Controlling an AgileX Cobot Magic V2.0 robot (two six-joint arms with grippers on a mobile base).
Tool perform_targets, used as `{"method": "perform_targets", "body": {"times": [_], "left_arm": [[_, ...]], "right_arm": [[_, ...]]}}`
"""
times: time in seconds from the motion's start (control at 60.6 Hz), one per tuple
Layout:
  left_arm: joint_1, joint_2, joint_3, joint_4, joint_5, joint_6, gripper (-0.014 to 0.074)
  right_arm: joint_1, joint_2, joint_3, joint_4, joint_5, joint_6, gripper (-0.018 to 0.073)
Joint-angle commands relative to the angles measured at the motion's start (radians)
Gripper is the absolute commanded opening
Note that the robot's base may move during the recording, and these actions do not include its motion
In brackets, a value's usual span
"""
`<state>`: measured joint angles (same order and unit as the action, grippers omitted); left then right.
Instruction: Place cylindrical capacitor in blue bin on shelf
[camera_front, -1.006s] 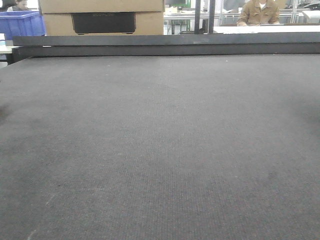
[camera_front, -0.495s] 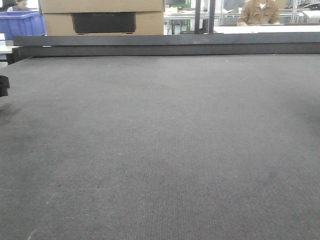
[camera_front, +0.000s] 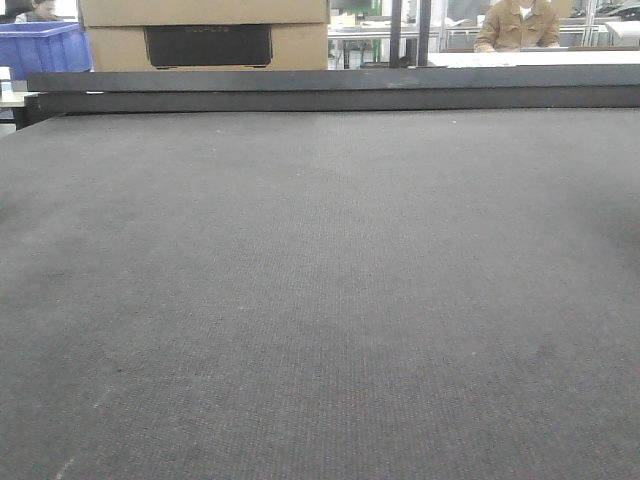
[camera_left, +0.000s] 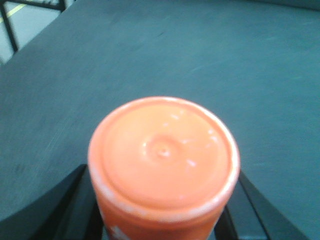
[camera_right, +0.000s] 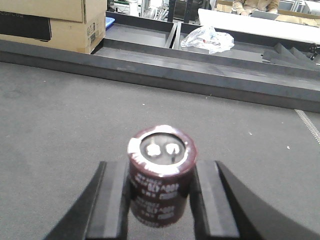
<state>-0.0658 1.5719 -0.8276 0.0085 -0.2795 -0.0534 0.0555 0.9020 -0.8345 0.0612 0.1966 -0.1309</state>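
In the right wrist view my right gripper (camera_right: 160, 163) is shut on a dark maroon cylindrical capacitor (camera_right: 161, 150). It holds the capacitor upright, silver top and two terminals up, just above the dark grey felt table (camera_right: 60, 115). In the left wrist view my left gripper (camera_left: 162, 202) is shut on an orange cylinder (camera_left: 164, 155) with a round moulded top, held over the felt. Neither gripper shows in the front view. The stainless steel shelf is out of view. A blue bin (camera_front: 40, 45) stands far back left, beyond the table.
A raised dark rail (camera_front: 330, 90) runs along the table's far edge. Behind it stand a cardboard box (camera_front: 205, 35) and a seated person (camera_front: 517, 25). The right wrist view shows a crumpled plastic bag (camera_right: 207, 37) on a dark tray beyond the rail.
Half a second ago a dark gripper part showed at the left edge of the front view; it is out of that view now. The table looks the same.
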Motion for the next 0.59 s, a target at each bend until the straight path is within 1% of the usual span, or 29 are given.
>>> {"method": "perform_targets", "body": {"times": [0.0,0.132,0.28,0.346,0.445,0.495,0.577], "left_arm": [[-0.034,-0.109,-0.036,0.034,0.164,-0.001,-0.0111],[-0.092,-0.26,-0.086,0.034,0.372,-0.001,-0.0111],[-0.137,-0.4,-0.103,0.034,0.529,-0.001,-0.0111],[-0.142,-0.464,-0.103,0.034,0.612,-0.001,-0.0111],[-0.142,-0.552,-0.103,0.034,0.739,-0.001,-0.0111],[-0.142,-0.595,-0.103,0.034,0.78,-0.001,-0.0111],[-0.142,-0.673,-0.103,0.034,0.85,-0.001,-0.0111]], "right_arm": [[0.003,-0.006,0.0,-0.005,-0.015,0.002,-0.0162],[0.003,-0.006,0.0,-0.005,0.026,0.002,-0.0162],[0.003,-0.006,0.0,0.008,0.144,0.002,-0.0162],[0.003,-0.01,0.0,0.019,0.18,0.002,-0.0162],[0.003,-0.052,0.0,0.074,0.212,0.002,-0.0162],[0.003,-0.074,0.0,0.094,0.224,0.002,-0.0162],[0.003,-0.118,0.0,0.099,0.269,0.002,-0.0162]]}}
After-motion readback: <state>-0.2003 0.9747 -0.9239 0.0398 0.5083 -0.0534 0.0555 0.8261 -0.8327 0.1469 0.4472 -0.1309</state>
